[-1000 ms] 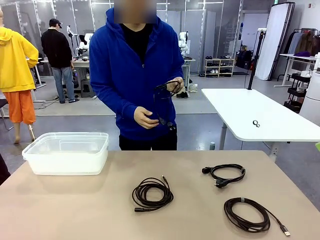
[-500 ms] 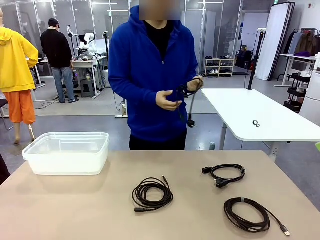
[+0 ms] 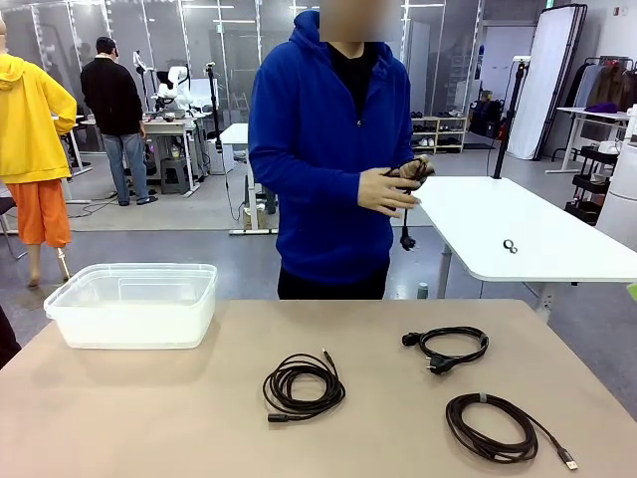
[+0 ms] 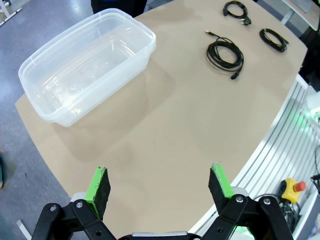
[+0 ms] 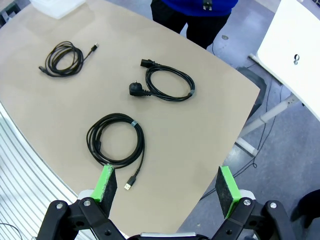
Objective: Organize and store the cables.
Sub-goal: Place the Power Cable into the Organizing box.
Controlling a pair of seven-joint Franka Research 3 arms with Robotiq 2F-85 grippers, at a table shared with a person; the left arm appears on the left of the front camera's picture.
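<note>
Cables (image 3: 304, 385), three black coils of them, lay on the tan table (image 3: 149, 418) that also bore the clear plastic bin (image 3: 129, 329), all of them to the right of the bin as the front camera saw it. A person (image 3: 328, 149) in a blue hoodie stood behind the table's far edge, right of the bin and farther back. The bin sat upright on the left part of the table, toward the person's side. The left gripper (image 4: 159, 172) hovered above bare tabletop on the robot's side of the bin, its green-padded fingers spread wide. The right gripper (image 5: 166, 172), likewise spread, hung over the table corner well apart from the bin, touching no cord. The USB coil (image 3: 493, 426) lay farthest from the bin, near the robot's edge. The middle coil (image 4: 225, 52) lay nearest the bin. The power cord (image 3: 450, 349) lay beyond the middle coil, on the person's side of the USB coil. A fourth cable (image 3: 410, 179) was bunched in the person's hands (image 3: 383, 191), raised well above and right of the bin. Whether it was tied could not be made out from there, though its plug (image 3: 407, 240) dangled below the hands.
</note>
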